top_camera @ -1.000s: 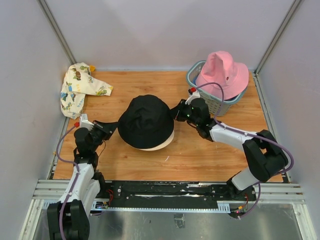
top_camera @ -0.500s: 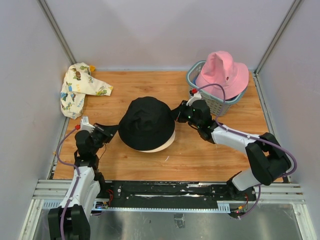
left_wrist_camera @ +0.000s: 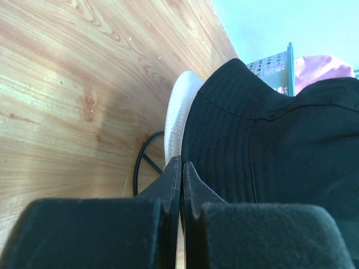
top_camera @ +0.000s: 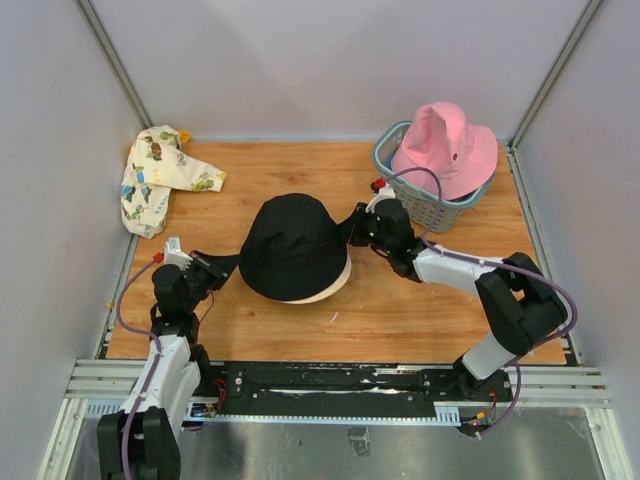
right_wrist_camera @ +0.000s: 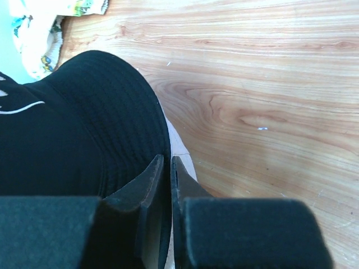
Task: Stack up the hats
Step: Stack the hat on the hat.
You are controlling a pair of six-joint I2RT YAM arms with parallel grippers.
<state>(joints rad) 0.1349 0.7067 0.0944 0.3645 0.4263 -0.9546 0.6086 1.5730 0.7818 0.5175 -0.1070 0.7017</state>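
A black bucket hat (top_camera: 294, 243) lies over a cream hat (top_camera: 318, 292) in the middle of the table; only the cream brim shows under it. My left gripper (top_camera: 228, 263) is shut on the black hat's left brim, and my right gripper (top_camera: 351, 226) is shut on its right brim. In the left wrist view the fingertips (left_wrist_camera: 174, 168) pinch the black brim (left_wrist_camera: 235, 140) beside the cream brim (left_wrist_camera: 178, 112). In the right wrist view the gripper (right_wrist_camera: 166, 161) pinches the black brim (right_wrist_camera: 112, 123) above the cream brim (right_wrist_camera: 184, 154). A pink hat (top_camera: 444, 145) sits on the basket.
The grey-green slatted basket (top_camera: 425, 207) stands at the back right, close behind my right arm. A cream patterned cloth (top_camera: 155, 176) lies crumpled at the back left against the wall. Bare wood shows in front of the stacked hats.
The left gripper has sunk a little towards the table with the brim. The right gripper has sunk slightly. The black hat has settled lower over the cream hat.
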